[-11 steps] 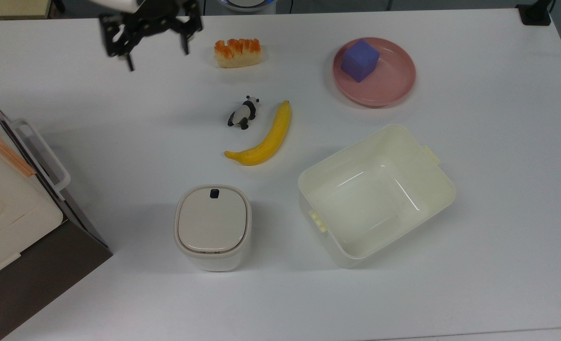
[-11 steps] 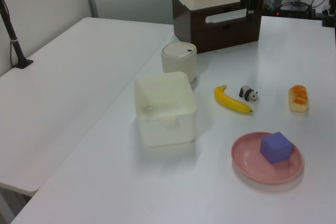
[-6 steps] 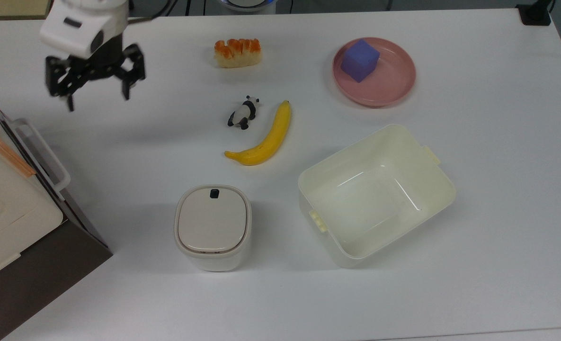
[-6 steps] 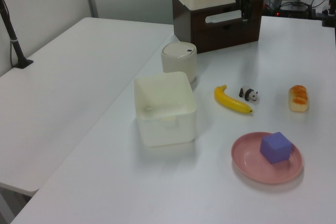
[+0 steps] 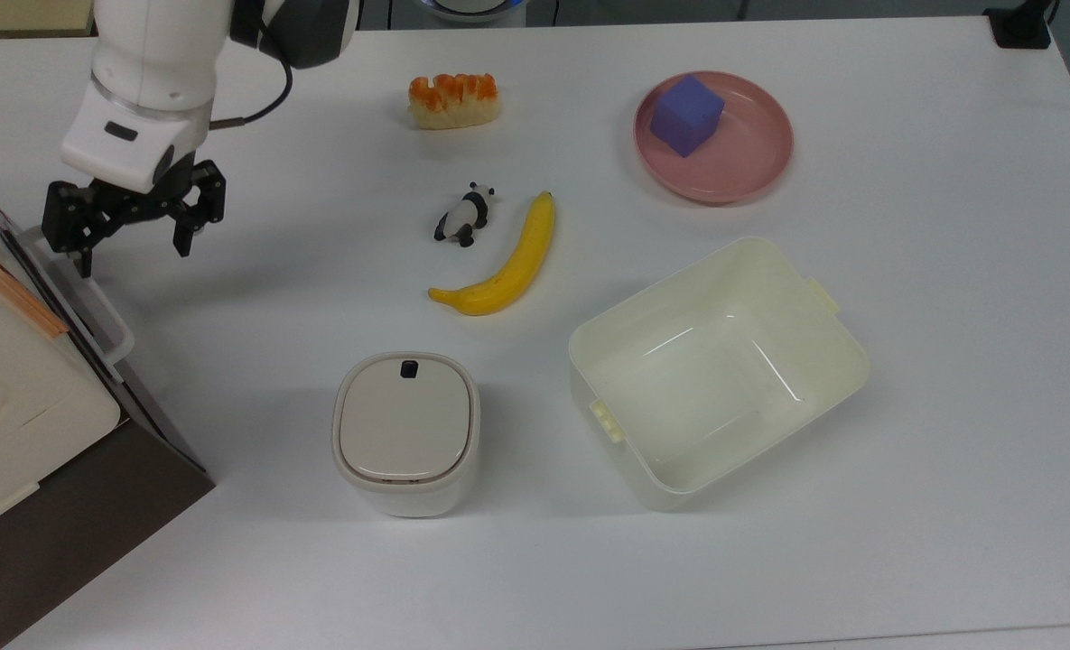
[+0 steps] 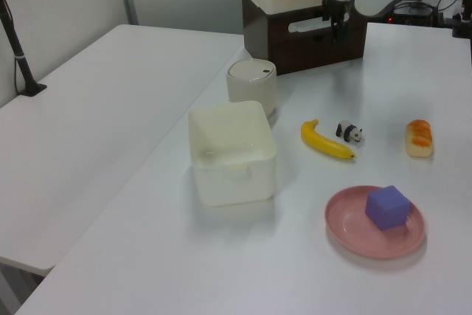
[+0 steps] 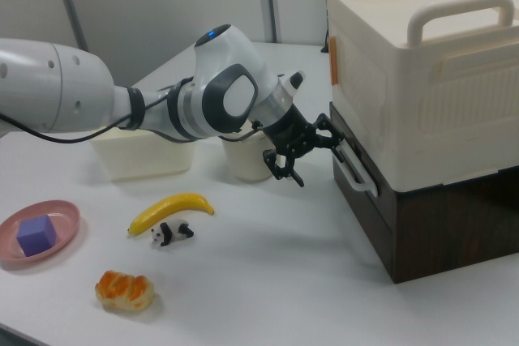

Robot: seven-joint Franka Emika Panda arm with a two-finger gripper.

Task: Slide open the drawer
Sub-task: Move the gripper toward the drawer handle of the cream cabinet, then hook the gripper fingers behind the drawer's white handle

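Note:
The drawer (image 7: pixel 366 210) has a dark brown front and a white loop handle (image 5: pixel 86 291). It sits pushed in, under a cream box at the top view's left edge. In the left view the drawer (image 6: pixel 313 42) is at the table's far end. My gripper (image 5: pixel 130 253) is open, just beside the upper end of the handle in the top view. One black finger (image 5: pixel 80 262) is close over that end of the loop; I cannot tell whether it touches. In the right view the gripper (image 7: pixel 319 161) hangs right in front of the handle (image 7: pixel 357 173), holding nothing.
A large cream box (image 7: pixel 422 62) sits on top of the drawer unit. On the table are a white lidded bin (image 5: pixel 405 431), a cream tub (image 5: pixel 837 361), a banana (image 5: pixel 509 262), a panda figure (image 5: pixel 464 215), a bread piece (image 5: pixel 453 99) and a pink plate (image 5: pixel 751 158) holding a purple cube (image 5: pixel 686 115).
The arm has swung from the top view's upper edge down and left. The open gripper has come from near the bread to the drawer handle. The drawer and the other objects have not moved.

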